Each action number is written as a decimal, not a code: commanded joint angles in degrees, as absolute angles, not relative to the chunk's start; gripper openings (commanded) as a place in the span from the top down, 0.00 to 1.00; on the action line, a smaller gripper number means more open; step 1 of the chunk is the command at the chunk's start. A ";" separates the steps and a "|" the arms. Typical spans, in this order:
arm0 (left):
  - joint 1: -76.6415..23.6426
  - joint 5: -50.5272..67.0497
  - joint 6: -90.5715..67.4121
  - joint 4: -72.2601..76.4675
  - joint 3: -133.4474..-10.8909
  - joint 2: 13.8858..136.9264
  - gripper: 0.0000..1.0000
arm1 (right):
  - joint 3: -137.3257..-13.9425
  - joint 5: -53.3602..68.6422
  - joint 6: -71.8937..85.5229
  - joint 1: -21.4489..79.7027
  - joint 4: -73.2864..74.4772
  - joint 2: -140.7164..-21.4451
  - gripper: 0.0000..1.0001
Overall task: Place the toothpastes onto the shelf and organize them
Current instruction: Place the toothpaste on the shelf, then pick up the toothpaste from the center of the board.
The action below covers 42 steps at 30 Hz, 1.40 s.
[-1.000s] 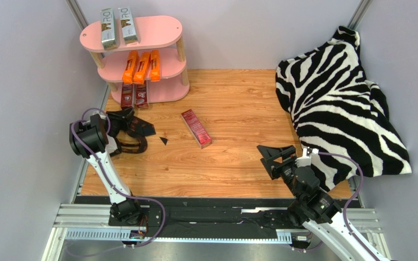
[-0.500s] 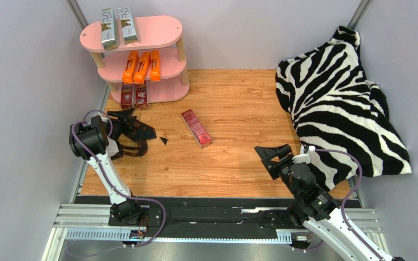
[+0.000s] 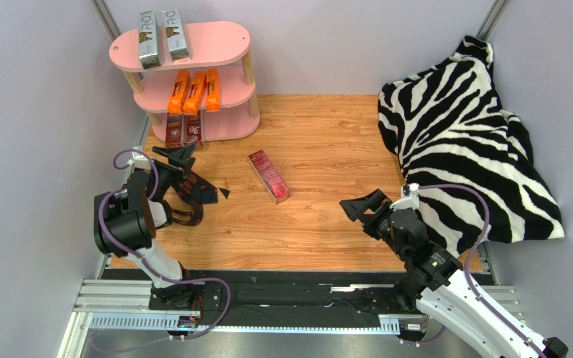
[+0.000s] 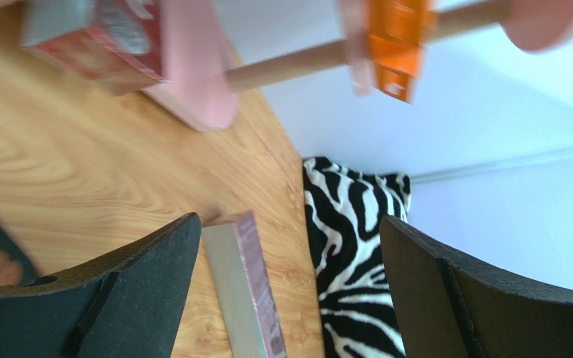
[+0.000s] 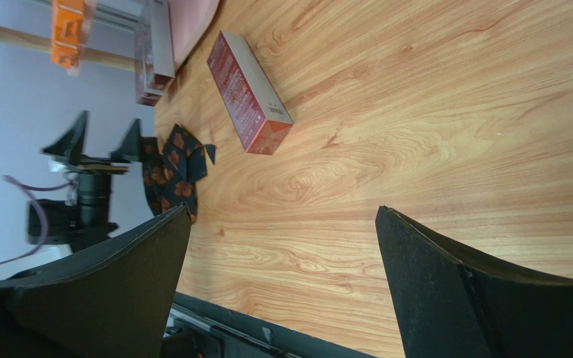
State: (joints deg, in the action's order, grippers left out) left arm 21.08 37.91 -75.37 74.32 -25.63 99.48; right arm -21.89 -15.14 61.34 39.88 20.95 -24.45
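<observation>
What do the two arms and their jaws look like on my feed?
The left arm and the right arm match: white links between bulky black joint housings, with a purple cable looping along each. The jaws are matte black, broad wedge-shaped plates. No markings are visible.

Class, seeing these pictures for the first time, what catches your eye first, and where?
The zebra-print cloth, heaped at the far right of the wooden table, grabs attention first. Then comes the pink three-tier shelf in the far left corner, stocked with toothpaste cartons. One dark red carton lies alone mid-table.
</observation>
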 commanded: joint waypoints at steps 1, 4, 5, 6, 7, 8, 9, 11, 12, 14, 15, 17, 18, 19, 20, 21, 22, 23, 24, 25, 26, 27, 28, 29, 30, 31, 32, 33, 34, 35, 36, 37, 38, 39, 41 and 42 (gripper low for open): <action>19.60 40.43 -70.50 70.09 -22.33 87.56 0.01 | -26.27 -13.36 55.55 39.81 20.21 -27.41 0.00; 19.51 40.96 -65.85 61.48 -19.52 76.85 0.01 | -28.81 -12.92 52.65 39.81 20.48 -30.93 0.00; 19.51 41.22 -64.09 56.56 -19.42 69.59 0.01 | -29.61 -12.92 51.60 39.81 20.65 -32.85 0.00; 19.51 41.13 -58.16 50.34 -20.03 65.43 0.01 | -30.66 -13.18 49.76 39.90 21.00 -34.26 0.00; 19.08 40.61 -55.40 37.74 -20.56 61.13 0.01 | -32.24 -13.36 48.70 39.90 21.01 -35.41 0.00; 18.55 38.34 -52.06 31.01 -22.13 52.56 0.01 | -33.13 -13.53 47.73 39.90 20.92 -36.55 0.00; 17.94 36.93 -46.38 24.06 -23.45 48.38 0.01 | -34.00 -14.06 46.85 39.90 20.92 -39.52 0.00; 15.75 33.16 -41.94 7.78 -27.13 38.56 0.01 | -36.63 -14.06 44.04 39.99 20.22 -42.70 0.00; 15.30 32.61 -40.71 4.17 -28.20 36.41 0.01 | -37.52 -14.06 43.08 40.16 19.95 -45.93 0.00; 14.42 33.13 -38.15 -4.63 -31.18 33.32 0.01 | -40.76 -13.89 40.53 40.43 19.16 -49.73 0.00; 14.33 33.66 -37.62 -6.31 -31.90 33.14 0.01 | -42.00 -13.89 39.73 40.69 18.81 -51.66 0.00; 14.07 34.89 -35.95 -10.62 -33.48 32.96 0.01 | -44.81 -13.97 36.58 41.48 18.72 -57.55 0.00; 13.98 35.33 -35.34 -12.03 -34.01 33.05 0.01 | -47.96 -15.02 35.69 41.92 18.72 -59.74 0.00; 13.80 35.51 -34.64 -14.65 -34.54 33.05 0.01 | -49.47 -15.20 34.64 42.79 19.07 -63.16 0.00; 13.89 35.86 -33.50 -16.07 -35.59 32.79 0.01 | -51.31 -15.12 32.71 43.15 19.25 -65.11 0.00; 13.89 36.03 -33.23 -17.21 -36.03 32.52 0.01 | -53.76 -15.20 31.74 43.76 19.16 -66.69 0.00; 13.97 36.12 -33.31 -18.88 -36.47 32.26 0.01 | -55.09 -15.73 30.86 44.64 18.64 -68.10 0.00; 13.97 36.30 -34.44 -19.24 -36.82 31.47 0.01 | -55.98 -15.82 29.89 45.26 18.20 -71.33 0.00; 13.89 36.82 -35.24 -19.25 -37.00 31.12 0.01 | -56.86 -16.34 27.53 46.05 17.67 -72.76 0.00; 13.80 37.44 -35.77 -19.34 -37.44 30.94 0.01 | -58.69 -16.96 26.29 47.36 16.53 -74.43 0.00; 13.80 38.22 -36.29 -19.68 -38.75 31.20 0.01 | -59.58 -16.88 25.06 47.89 16.18 -77.66 0.00; 13.80 38.84 -36.56 -20.21 -39.63 31.72 0.01 | -60.89 -16.61 23.40 48.25 16.26 -79.61 0.00; 13.80 39.37 -36.21 -21.43 -40.60 32.34 0.01 | -63.00 -15.65 22.33 48.69 16.61 -81.37 0.00; 13.80 40.07 -35.86 -22.14 -42.35 33.56 0.01 | -64.15 -14.95 21.45 48.87 16.52 -83.04 0.00; 13.89 40.43 -34.64 -22.93 -43.15 34.36 0.01 | -64.77 -14.16 20.40 49.04 16.18 -86.10 0.00; 13.80 40.86 -34.02 -23.98 -43.85 34.97 0.01 | -65.99 -13.63 20.04 49.22 15.82 -87.26 0.00; 13.80 41.48 -33.49 -24.52 -44.90 36.02 0.01 | -66.44 -13.45 19.87 49.31 15.39 -89.28 0.00; 13.80 41.83 -32.88 -24.87 -45.17 36.47 0.01 | -66.45 -13.36 20.04 49.39 13.38 -89.91 0.00; 13.80 42.36 -32.61 -24.96 -45.35 37.00 0.01 | -66.18 -12.92 20.04 49.57 11.97 -90.78 0.00; 13.80 42.62 -32.61 -24.96 -45.26 37.18 0.01 | -66.09 -12.48 20.04 49.48 10.65 -91.57 0.00; 13.80 42.80 -32.52 -25.05 -45.26 37.26 0.01 | -66.35 -11.96 19.78 49.48 8.81 -93.67 0.00; 13.80 43.24 -32.43 -25.05 -44.92 37.61 0.01 | -66.88 -11.69 19.34 49.48 8.62 -94.91 0.00; 13.80 43.42 -32.34 -25.05 -44.83 37.88 0.01 | -68.71 -11.86 19.07 49.48 8.70 -96.14 0.00; 13.80 43.68 -32.34 -24.61 -44.56 38.05 0.01 | -69.51 -12.30 18.64 49.57 8.79 -98.94 0.00; 13.89 44.38 -32.34 -24.52 -44.12 38.76 0.01 | -70.92 -13.00 17.32 49.57 7.92 -101.59 0.00; 13.80 44.56 -32.52 -23.91 -43.86 38.85 0.01 | -72.49 -13.01 16.79 49.66 7.65 -102.73 0.00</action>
State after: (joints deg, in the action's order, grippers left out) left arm 13.93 42.13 -33.82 -24.10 -43.97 38.22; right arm -67.09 -12.45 20.38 49.32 12.64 -98.54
